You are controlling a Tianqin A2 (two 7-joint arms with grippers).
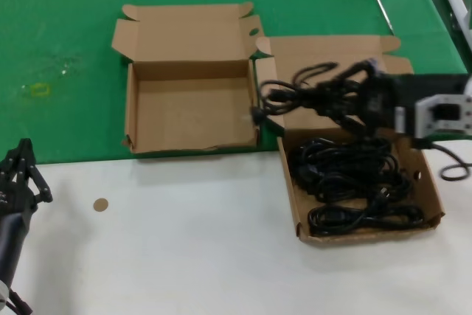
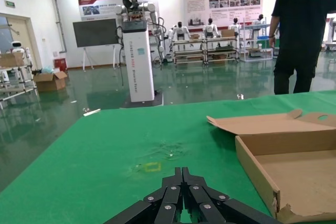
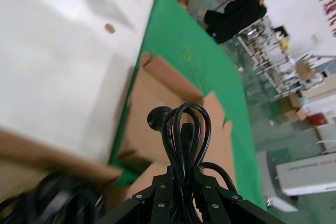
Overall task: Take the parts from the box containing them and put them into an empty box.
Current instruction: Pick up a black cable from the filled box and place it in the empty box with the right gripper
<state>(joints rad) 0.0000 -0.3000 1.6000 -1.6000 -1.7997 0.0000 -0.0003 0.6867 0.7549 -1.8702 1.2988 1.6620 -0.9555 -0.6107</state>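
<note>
A black cable bundle [image 1: 313,90] hangs clamped in the right pincer [image 1: 346,97] above the parts box [image 1: 435,197].

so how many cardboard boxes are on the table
2. The smaller shallow brown cardboard box sits open and empty on the green cloth. The larger brown cardboard box, right beside it, holds coiled black cables; the right tool lifts one cable bundle.
</note>
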